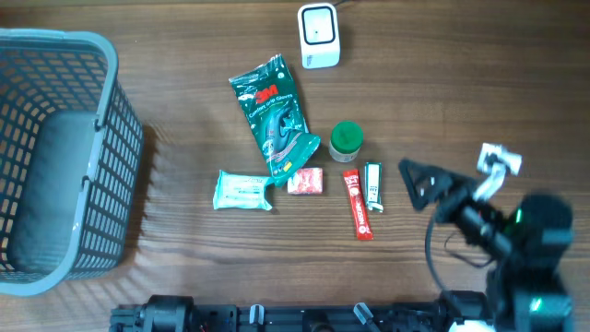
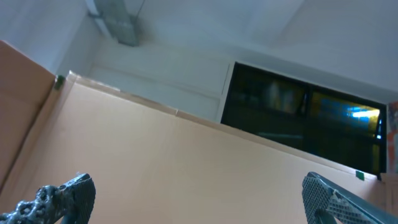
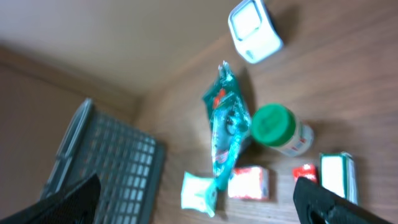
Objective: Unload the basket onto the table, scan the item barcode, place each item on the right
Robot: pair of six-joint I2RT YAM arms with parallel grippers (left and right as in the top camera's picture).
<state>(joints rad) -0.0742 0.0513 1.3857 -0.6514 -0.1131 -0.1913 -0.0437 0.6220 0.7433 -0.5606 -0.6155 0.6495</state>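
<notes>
One crinkly green plastic bag (glossy) beside a round-capped bottle

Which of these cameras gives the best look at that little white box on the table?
The overhead view: the white box is sharp and whole, seen from above. The right wrist view shows it blurred, at an angle. The left wrist view misses it entirely.
</notes>
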